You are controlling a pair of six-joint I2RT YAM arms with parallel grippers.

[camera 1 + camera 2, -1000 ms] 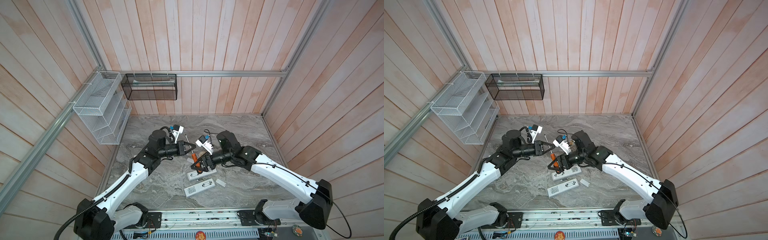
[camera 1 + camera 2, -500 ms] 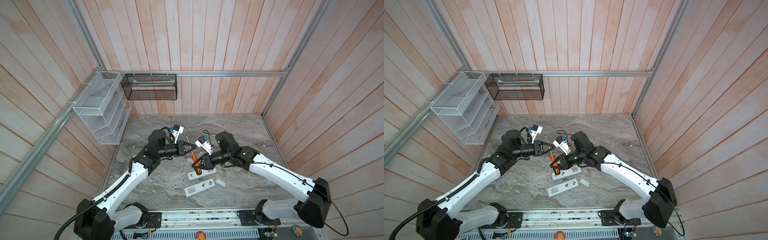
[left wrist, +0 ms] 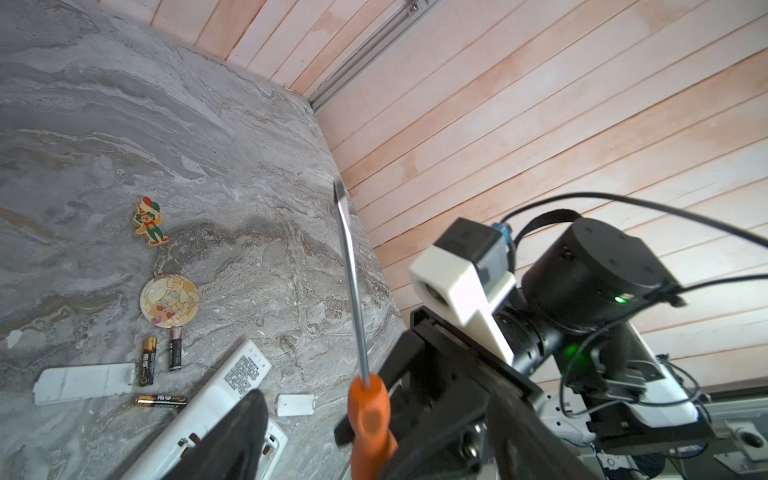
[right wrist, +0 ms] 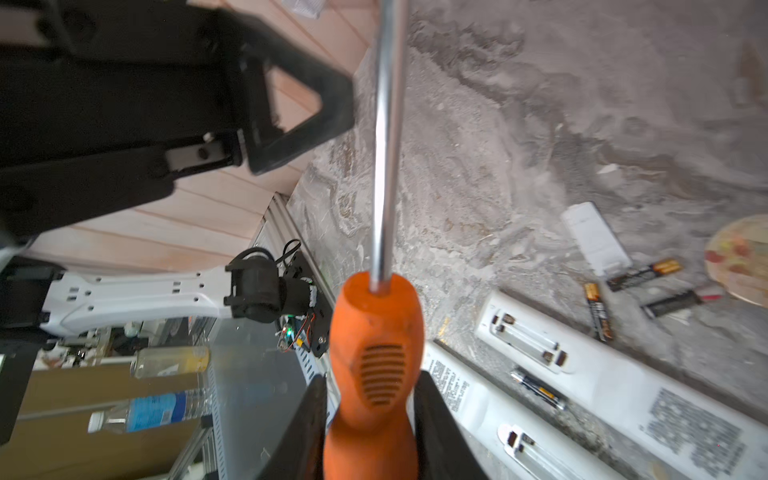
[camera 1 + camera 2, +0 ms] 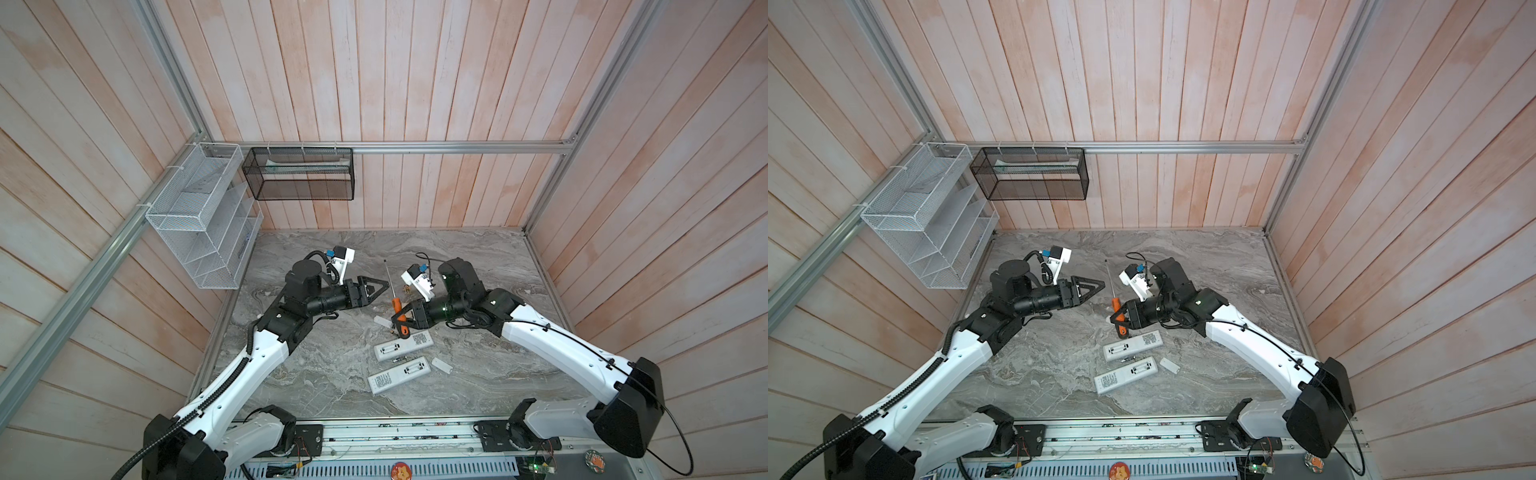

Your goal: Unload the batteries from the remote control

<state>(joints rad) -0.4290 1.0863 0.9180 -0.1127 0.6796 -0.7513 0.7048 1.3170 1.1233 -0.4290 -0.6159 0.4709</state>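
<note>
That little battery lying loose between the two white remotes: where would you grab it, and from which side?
Take the battery by its two ends, coming straight down from above. It lies flat along the narrow gap between the two remotes, so their bodies probably leave little room at its long sides, while both ends look free.

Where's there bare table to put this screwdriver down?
Bare marble runs along the back wall, and between the left arm and the remotes. Crowded: around the remotes, with batteries and cover plates.
</note>
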